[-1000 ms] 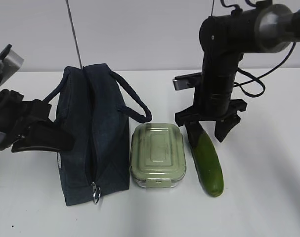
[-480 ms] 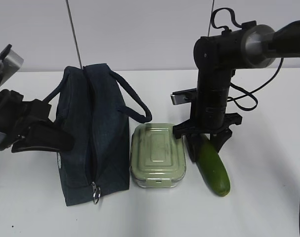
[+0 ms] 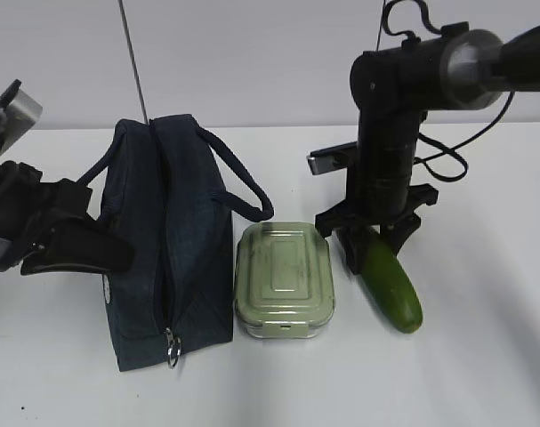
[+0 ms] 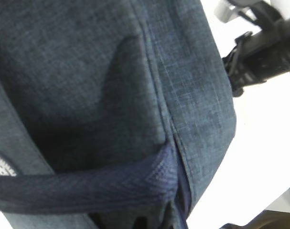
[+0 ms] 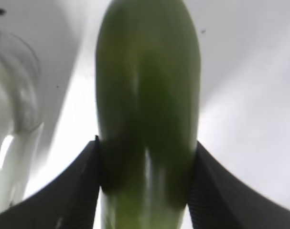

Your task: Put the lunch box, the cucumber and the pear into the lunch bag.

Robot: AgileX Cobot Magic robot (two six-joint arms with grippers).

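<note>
On the right of the white worktop (image 3: pixel 483 356), the right gripper (image 3: pixel 374 242) points straight down and its fingers (image 5: pixel 80 186) are clamped on the far end of the cucumber (image 3: pixel 390 283). The wrist view shows both dark pads pressed against the green skin. The cucumber lies at a slant, its near end angled away from the lunch box (image 3: pixel 283 278), which sits flat just beside it with its lid on. Touching the box's other side stands the lunch bag (image 3: pixel 167 240), navy, zipper running along its top with the ring pull (image 3: pixel 173 353) at the near end, one handle (image 3: pixel 243 182) arching over toward the box. Over on the left, the left gripper (image 3: pixel 74 245) sits against the bag's side; its fingers are shut. The left wrist view is filled with navy fabric and a handle strap.
</note>
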